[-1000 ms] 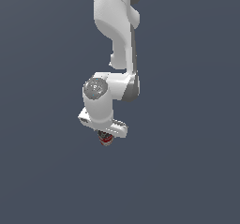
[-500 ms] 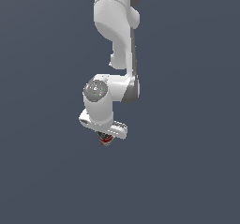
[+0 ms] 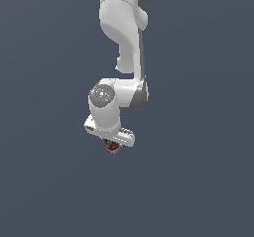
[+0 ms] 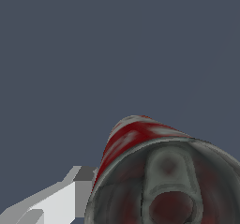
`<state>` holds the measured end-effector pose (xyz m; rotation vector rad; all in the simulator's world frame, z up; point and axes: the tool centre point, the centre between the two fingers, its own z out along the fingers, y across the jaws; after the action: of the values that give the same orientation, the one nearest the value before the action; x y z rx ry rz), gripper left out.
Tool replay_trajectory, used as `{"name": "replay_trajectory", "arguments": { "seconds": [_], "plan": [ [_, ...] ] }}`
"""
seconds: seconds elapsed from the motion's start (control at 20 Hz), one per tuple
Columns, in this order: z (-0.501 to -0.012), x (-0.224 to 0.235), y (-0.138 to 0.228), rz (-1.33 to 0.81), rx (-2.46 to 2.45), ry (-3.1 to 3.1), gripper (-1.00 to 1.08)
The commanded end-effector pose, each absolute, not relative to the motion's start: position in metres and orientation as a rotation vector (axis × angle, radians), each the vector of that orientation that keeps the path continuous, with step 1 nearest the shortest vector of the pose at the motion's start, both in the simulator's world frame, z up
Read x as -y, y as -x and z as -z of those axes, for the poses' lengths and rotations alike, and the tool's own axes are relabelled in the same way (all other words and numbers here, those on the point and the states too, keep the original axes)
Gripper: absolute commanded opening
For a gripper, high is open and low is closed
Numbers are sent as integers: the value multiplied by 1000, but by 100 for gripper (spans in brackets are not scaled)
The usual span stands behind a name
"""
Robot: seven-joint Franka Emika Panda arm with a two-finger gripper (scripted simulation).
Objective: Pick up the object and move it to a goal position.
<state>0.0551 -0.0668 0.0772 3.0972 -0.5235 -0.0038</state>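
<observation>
The object (image 3: 112,148), a tiny can with a red-and-white side, peeks out just beneath the white hand of my arm in the exterior view. My gripper (image 3: 113,147) is shut on it, and the hand covers most of it. In the wrist view the object (image 4: 154,171) fills much of the picture, showing its dark grey round top with a pull tab and its red-and-white side. One grey-white finger (image 4: 56,199) lies against the can's side; the other finger is out of the picture.
Only a plain dark blue-grey ground shows around the arm (image 3: 124,42) in both views. No goal marker is visible.
</observation>
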Motion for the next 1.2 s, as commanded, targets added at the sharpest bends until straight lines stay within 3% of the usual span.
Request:
{"name": "replay_trajectory", "arguments": {
  "seconds": [0.0,0.4,1.15],
  "plan": [
    [-79,61,-54,3,521,-3098,-100],
    [-92,14,-38,3,521,-3098,-100],
    [-137,-142,11,1,520,-3098,-100]
  ]
}}
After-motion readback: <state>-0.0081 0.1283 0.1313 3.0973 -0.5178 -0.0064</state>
